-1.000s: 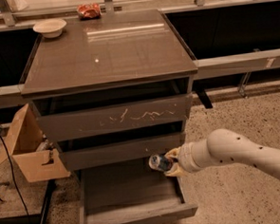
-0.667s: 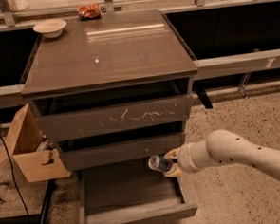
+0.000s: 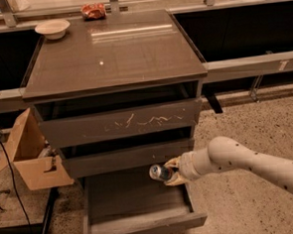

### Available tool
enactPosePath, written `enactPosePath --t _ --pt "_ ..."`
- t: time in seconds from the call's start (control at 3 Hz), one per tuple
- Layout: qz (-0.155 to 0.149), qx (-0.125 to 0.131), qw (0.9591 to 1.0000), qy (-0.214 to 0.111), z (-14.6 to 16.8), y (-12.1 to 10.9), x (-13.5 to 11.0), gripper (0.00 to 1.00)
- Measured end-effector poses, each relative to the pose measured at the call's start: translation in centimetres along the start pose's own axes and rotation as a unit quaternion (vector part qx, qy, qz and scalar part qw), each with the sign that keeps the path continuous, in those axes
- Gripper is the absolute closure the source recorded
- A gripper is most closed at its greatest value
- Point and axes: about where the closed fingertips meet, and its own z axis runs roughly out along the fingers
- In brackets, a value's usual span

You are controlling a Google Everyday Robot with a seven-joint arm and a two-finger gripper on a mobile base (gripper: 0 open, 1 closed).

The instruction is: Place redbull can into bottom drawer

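Only a little has moved since the earlier frames: the arm (image 3: 248, 160) reaches in from the right slightly lower, and the can (image 3: 159, 172) is carried a little further left.

In the camera view, the gripper (image 3: 171, 172) hangs just under the middle drawer front (image 3: 124, 157), over the right rear part of the bottom drawer (image 3: 127, 202). Its jaws pinch the can, which lies tilted with its silver top toward the left, clear of the drawer floor. The drawer is pulled well out and its tray looks bare.

Done, as I judge it: the drawer is open, the can is grasped and brought over the tray. Left: lower the can onto the floor, let go, and draw the arm out. The bowl (image 3: 52, 28) and wrapper (image 3: 93, 11) sit far back on the cabinet top, out of the way.
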Motion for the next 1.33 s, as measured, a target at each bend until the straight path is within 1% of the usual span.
enactPosePath --t 0.67,1.0,1.33 --pt "0.006 -0.022 0.9982 -0.056 7.3 -0.9 2.4 1.00" --pt "0.018 -0.044 0.9963 -0.072 11.9 0.0 4.3 1.00" --pt "0.017 -0.043 0.9963 -0.072 11.5 0.1 4.0 1.00"
